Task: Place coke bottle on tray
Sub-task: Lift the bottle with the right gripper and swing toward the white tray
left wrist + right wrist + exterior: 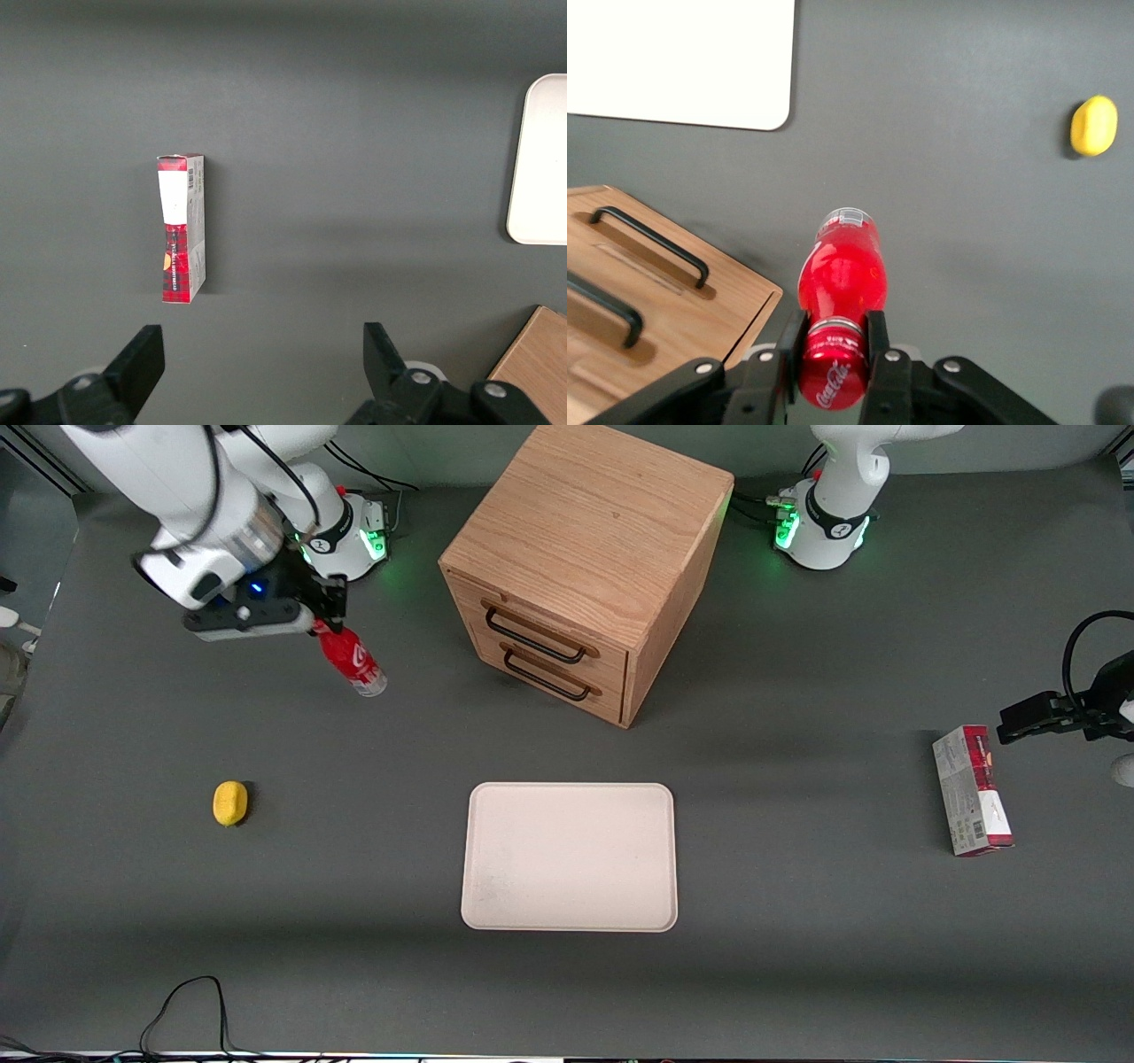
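My right gripper point(324, 622) is shut on the cap end of the coke bottle point(353, 659), a small red bottle with white script and a clear base. It holds the bottle tilted in the air above the table, toward the working arm's end, beside the cabinet. In the right wrist view the fingers point(874, 341) clamp the red cap and neck of the bottle point(842, 274), its base pointing away from the gripper point(833, 341). The cream-white tray point(570, 856) lies flat at the table's middle, nearer to the front camera than the cabinet, with nothing on it; it also shows in the right wrist view point(682, 57).
A wooden drawer cabinet point(585, 558) with two black handles stands farther from the front camera than the tray. A yellow lemon point(229, 803) lies toward the working arm's end. A red-and-grey carton point(971, 790) lies toward the parked arm's end.
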You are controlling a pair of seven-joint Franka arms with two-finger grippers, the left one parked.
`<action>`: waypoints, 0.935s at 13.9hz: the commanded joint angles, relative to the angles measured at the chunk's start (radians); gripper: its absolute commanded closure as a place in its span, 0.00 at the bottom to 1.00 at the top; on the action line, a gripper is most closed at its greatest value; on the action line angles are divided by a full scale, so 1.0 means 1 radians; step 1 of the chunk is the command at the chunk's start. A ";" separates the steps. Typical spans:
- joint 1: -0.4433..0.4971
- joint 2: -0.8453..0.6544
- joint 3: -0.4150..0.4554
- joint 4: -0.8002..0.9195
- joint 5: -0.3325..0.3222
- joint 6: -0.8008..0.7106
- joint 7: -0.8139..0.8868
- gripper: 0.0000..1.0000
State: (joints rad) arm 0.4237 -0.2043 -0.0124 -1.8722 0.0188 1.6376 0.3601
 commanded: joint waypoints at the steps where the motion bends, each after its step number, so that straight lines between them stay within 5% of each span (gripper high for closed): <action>1: 0.006 0.061 -0.006 0.097 0.010 -0.035 0.006 0.80; 9: 0.010 0.652 0.015 0.883 0.013 -0.183 0.006 0.80; 13: 0.014 0.842 0.064 1.100 0.000 -0.162 0.005 0.89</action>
State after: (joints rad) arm 0.4320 0.5242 0.0347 -0.9748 0.0190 1.5198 0.3600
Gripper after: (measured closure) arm 0.687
